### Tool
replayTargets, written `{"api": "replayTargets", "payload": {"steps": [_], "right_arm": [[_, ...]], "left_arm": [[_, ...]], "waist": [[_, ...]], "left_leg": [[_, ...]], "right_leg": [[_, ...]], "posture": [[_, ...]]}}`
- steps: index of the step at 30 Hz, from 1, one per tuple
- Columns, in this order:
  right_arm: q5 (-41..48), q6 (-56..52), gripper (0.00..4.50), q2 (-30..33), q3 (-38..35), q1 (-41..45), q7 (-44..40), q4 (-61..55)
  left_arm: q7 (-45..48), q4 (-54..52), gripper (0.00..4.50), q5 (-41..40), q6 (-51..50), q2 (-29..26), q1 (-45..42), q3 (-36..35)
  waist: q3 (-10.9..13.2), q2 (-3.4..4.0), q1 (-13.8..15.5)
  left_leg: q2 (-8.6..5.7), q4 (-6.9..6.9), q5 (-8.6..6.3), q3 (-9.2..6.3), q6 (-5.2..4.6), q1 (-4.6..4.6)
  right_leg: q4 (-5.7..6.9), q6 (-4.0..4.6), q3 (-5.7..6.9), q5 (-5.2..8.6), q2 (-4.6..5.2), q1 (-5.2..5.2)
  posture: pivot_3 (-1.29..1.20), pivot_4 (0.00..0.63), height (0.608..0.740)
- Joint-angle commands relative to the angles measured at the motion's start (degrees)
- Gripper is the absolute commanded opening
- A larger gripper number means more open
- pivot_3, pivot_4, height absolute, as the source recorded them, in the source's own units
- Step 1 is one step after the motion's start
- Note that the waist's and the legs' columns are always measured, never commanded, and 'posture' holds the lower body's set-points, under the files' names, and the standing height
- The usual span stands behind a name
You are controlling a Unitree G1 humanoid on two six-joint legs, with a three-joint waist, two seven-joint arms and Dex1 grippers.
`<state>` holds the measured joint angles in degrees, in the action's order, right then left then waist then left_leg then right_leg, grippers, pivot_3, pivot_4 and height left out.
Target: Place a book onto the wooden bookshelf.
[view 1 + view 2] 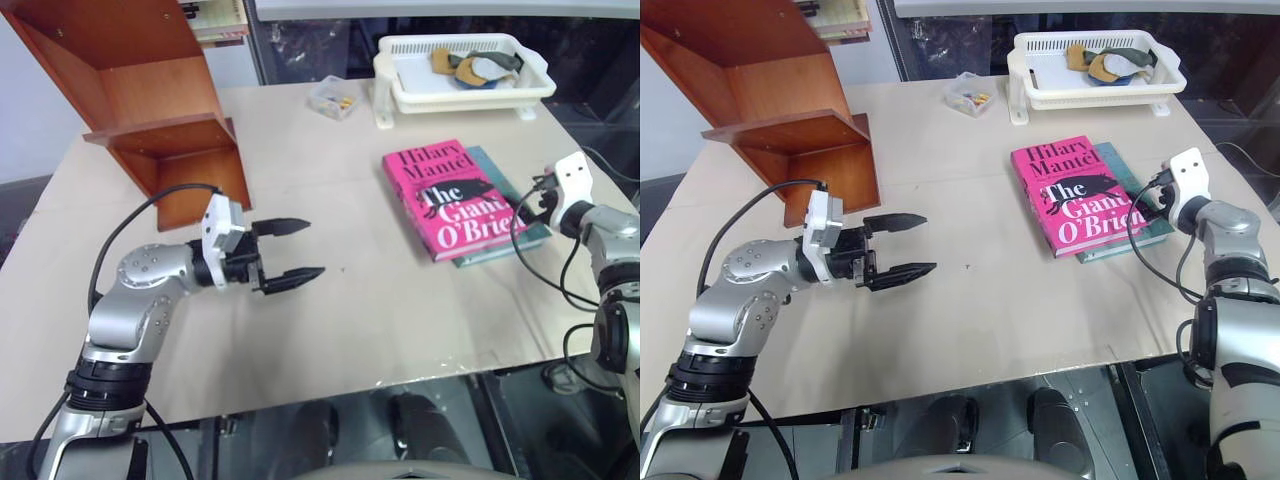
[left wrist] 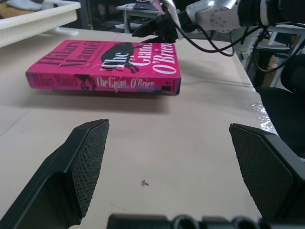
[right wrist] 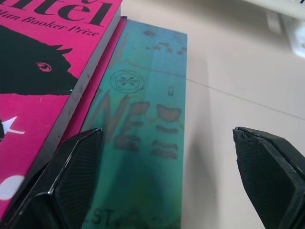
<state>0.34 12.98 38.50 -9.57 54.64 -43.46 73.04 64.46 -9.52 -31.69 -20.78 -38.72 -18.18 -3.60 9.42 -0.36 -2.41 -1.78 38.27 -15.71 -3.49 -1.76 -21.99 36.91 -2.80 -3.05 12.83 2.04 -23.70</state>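
On the beige tabletop, seen from the head cameras, the pink book lies flat atop a thinner teal-green book, well apart from the wooden bookshelf at the far left corner. A white basket tray and a small clear box sit at the far edge. The left gripper hovers in front of the shelf, pointing toward the books, fingers spread and empty. The right gripper sits at the books' right edge.

From the left wrist, the pink book's spine faces the spread left fingers, with open table between; the right gripper's black tips reach over the cover's far edge.

From the right wrist, the right fingers stand wide and empty, straddling the teal cover beside the pink book's edge.

The grasp seems to be the step in hand. To do it well, the right jaws should probably shift onto the pink book alone, bite its full thickness and leave the teal one lying.
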Motion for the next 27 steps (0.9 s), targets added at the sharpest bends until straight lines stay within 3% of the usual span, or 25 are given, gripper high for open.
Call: {"api": "replayTargets", "payload": {"steps": [1, 8, 12, 18, 23, 27], "right_arm": [[2.77, 2.41, 4.48, 5.35, -3.16, -1.55, -1.22, -3.47], [10.37, -1.70, 4.48, 10.43, -8.10, -10.95, -9.23, -14.66], [21.30, -16.34, 4.48, 12.75, -14.65, -27.02, -15.68, -37.30], [38.56, -40.01, 4.48, 12.22, -25.55, -50.12, -15.27, -72.04], [50.85, -50.47, 4.48, 9.55, -33.97, -62.17, -12.01, -91.04], [58.27, -54.33, 4.48, 8.27, -38.33, -68.67, -11.64, -99.65]], "left_arm": [[-4.13, -0.81, 4.47, -0.64, -3.18, 3.74, -2.69, 2.55], [-6.08, 3.24, 4.47, 3.37, -2.44, 8.13, -6.96, 6.74], [-9.65, 6.90, 4.47, 5.03, -3.33, 13.27, -11.04, 8.78], [-15.76, 9.89, 4.47, 4.22, -7.36, 20.21, -14.70, 8.22], [-17.86, 13.15, 4.47, 6.75, -7.04, 23.52, -17.34, 10.14], [-20.18, 18.03, 4.47, 9.48, -7.23, 26.18, -19.95, 11.76]], "waist": [[0.03, 0.05, 0.85], [0.03, 0.06, 1.21], [0.03, 0.08, 1.74], [-0.01, 0.13, 1.59], [-0.03, 0.12, 1.65], [-0.02, 0.11, 1.87]], "left_leg": [[-0.11, 0.01, 0.00, -0.10, -0.01, -0.05], [-0.04, 0.01, -0.03, -0.03, -0.05, -0.06], [-0.02, 0.02, -0.03, -0.01, -0.07, -0.05], [-0.05, 0.12, -0.07, -0.13, -0.13, -0.12], [0.02, 0.13, -0.06, -0.10, -0.13, 0.02], [-0.05, 0.18, -0.06, -0.07, -0.13, 0.08]], "right_leg": [[-0.01, 0.00, 0.11, 0.00, 0.00, 0.01], [-0.07, -0.01, 0.04, 0.00, -0.02, 0.01], [-0.01, -0.01, 0.04, 0.00, -0.05, 0.02], [0.03, -0.05, 0.09, 0.00, 0.08, 0.04], [0.17, -0.06, 0.06, 0.00, -0.06, 0.09], [0.24, -0.09, 0.06, 0.01, -0.21, 0.17]], "posture": [[0.00, 0.150, 0.740], [0.00, 0.150, 0.740], [0.00, 0.150, 0.740], [0.00, 0.150, 0.740], [0.00, 0.150, 0.740], [0.00, 0.150, 0.740]]}}
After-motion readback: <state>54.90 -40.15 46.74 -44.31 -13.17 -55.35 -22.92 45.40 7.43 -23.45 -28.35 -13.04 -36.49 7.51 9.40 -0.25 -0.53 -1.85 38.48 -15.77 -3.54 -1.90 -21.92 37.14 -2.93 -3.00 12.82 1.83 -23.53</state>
